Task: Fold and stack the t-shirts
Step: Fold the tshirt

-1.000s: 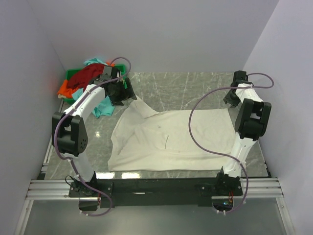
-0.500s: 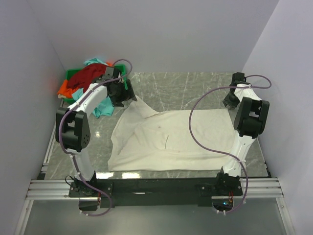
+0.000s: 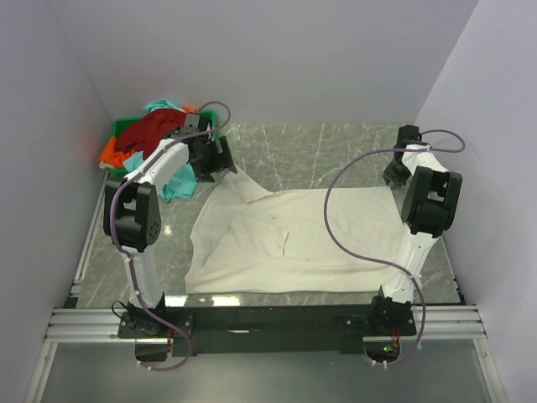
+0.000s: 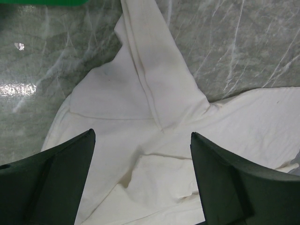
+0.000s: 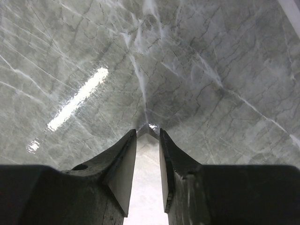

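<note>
A cream-white short-sleeved cloth t-shirt (image 3: pixel 294 243) lies spread, with creases, across the middle of the grey marble-patterned desk (image 3: pixel 327 147). The overhead view shows the green plastic bin (image 3: pixel 123 128) at the far left corner. A dark red t-shirt (image 3: pixel 149 130), a teal t-shirt (image 3: pixel 174 186) and an orange t-shirt (image 3: pixel 111 154) are heaped in and over it. From above, the left gripper (image 4: pixel 141 136) hangs over the cream shirt's far left sleeve, just beside the bin. Its wrist view adds that the jaws stand wide apart above that sleeve, holding nothing. The right gripper (image 5: pixel 147 132) sits at the shirt's far right corner, and from above its jaws are too small to read. Its wrist view shows them set at a narrow gap, with cream cloth in the gap and a cloth corner at the fingertips. Whether they actually pinch the cloth cannot be told.
</note>
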Controlling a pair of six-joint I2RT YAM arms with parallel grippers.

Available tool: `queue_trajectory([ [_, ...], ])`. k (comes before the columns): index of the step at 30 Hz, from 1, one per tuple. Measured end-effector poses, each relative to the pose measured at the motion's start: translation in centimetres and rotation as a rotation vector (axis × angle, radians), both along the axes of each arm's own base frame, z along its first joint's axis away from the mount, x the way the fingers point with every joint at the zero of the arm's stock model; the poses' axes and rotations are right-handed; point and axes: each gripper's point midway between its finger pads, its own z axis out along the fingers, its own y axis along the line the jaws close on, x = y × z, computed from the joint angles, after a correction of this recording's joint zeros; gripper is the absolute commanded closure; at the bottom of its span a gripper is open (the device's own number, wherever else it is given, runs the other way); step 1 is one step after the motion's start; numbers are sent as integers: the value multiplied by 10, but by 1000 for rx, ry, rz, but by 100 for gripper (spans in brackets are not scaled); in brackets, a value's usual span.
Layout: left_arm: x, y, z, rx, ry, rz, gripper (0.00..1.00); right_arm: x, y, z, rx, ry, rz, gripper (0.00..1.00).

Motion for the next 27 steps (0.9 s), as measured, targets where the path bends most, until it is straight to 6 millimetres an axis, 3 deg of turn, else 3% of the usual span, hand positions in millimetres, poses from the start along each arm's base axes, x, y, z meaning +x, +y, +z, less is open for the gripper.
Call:
queue_trajectory([
  [14,10,-2,0,6,-13,-14,12,-4,2,-1,9,14,-5,75],
  [18,12,-2,-1,7,-13,-16,12,-4,2,-1,11,16,-9,86],
  [21,13,-2,0,7,-13,-17,12,-5,2,-1,12,18,-10,100],
  [27,25,-5,0,4,-25,-16,16,-7,3,-1,15,31,-12,100],
])
